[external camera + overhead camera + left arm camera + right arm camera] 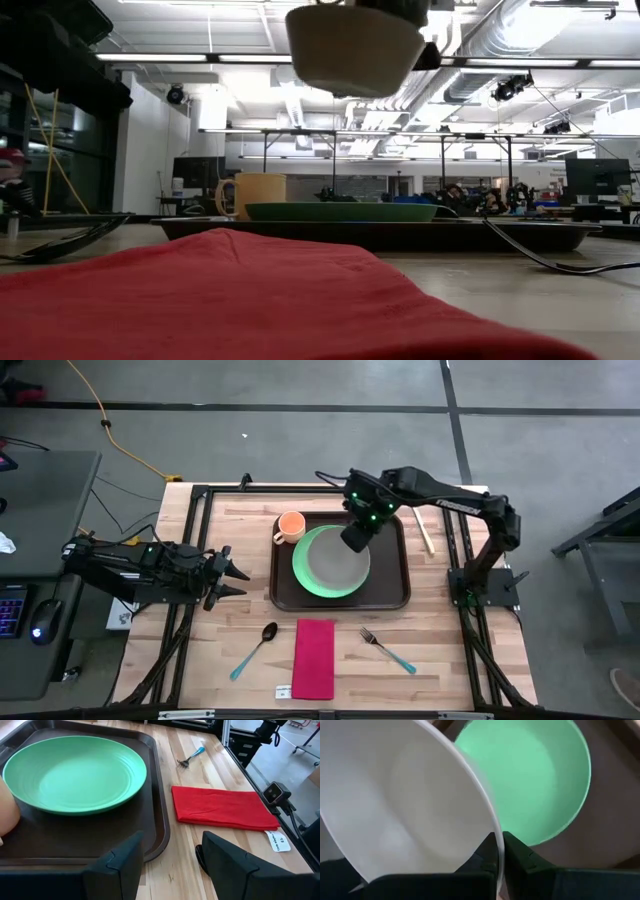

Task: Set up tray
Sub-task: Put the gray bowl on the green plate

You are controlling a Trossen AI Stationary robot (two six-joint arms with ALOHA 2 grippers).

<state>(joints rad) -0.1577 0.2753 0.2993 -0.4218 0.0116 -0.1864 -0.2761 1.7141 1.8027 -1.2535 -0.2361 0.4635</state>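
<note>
Our right hand (499, 851) clamped on white bowl (395, 800) rim, held above green plate (330, 565) on tray (395, 595), mid-bench, likely for stacking. Our left hand (232, 577) waited left of tray, fingers apart.

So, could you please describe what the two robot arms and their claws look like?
Both arms are dark, nearly black, jointed segments rising from bases at the wooden table's edges. Small green indicator lights glow near the right arm's wrist, and a pale label runs along its forearm. The left claw has two broad, blocky, matte dark fingers with angular faces. The right claw shows two slim dark fingers.
</note>
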